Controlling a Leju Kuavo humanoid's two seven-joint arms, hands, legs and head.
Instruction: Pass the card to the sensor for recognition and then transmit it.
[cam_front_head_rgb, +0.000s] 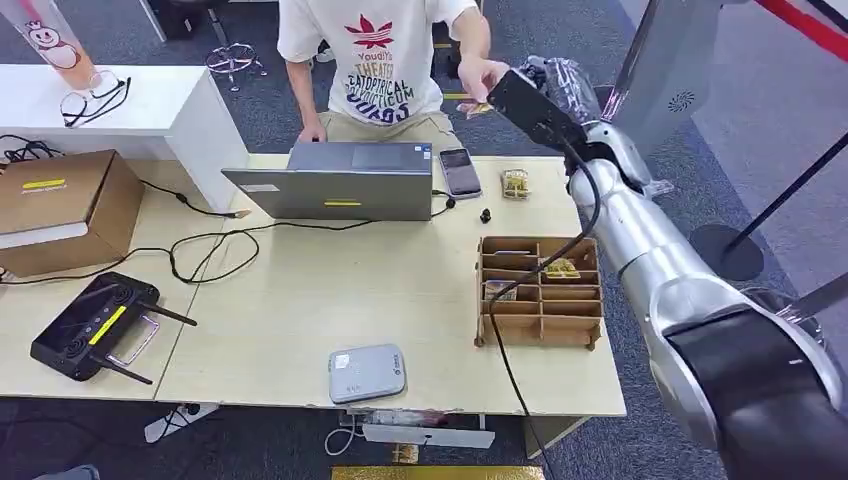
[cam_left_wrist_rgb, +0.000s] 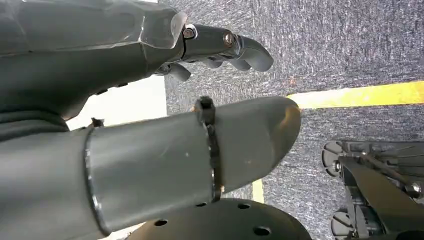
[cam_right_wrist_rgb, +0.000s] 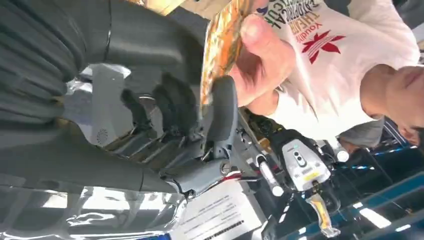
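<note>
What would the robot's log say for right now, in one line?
stage: handover | right hand: holds card | person's hand: gripping card | left hand: holds nothing

A person's white T-shirt (cam_front_head_rgb: 375, 55) is showing a red leaf print and dark lettering just behind the grey laptop (cam_front_head_rgb: 335, 180). The card (cam_right_wrist_rgb: 220, 47) is showing orange-gold mottling. The sensor (cam_front_head_rgb: 366, 372) is looking pale grey.

— What are you seeing on the desk (cam_front_head_rgb: 400, 300)?
— Pale matt wood grain. On it, right of the matt grey laptop (cam_front_head_rgb: 335, 180), your compartment box (cam_front_head_rgb: 540, 290) looks like raw brown plywood.
— And the card (cam_right_wrist_rgb: 220, 47)?
— Glossy print, edge-on against the right hand (cam_right_wrist_rgb: 200, 115), whose fingers (cam_right_wrist_rgb: 223, 107) look like dark matt plastic.
— The arm (cam_front_head_rgb: 650, 250)?
— Polished silver, shiny.
— Left hand (cam_left_wrist_rgb: 150, 100)?
— Smooth grey plastic over rough carpet (cam_left_wrist_rgb: 350, 45).
</note>
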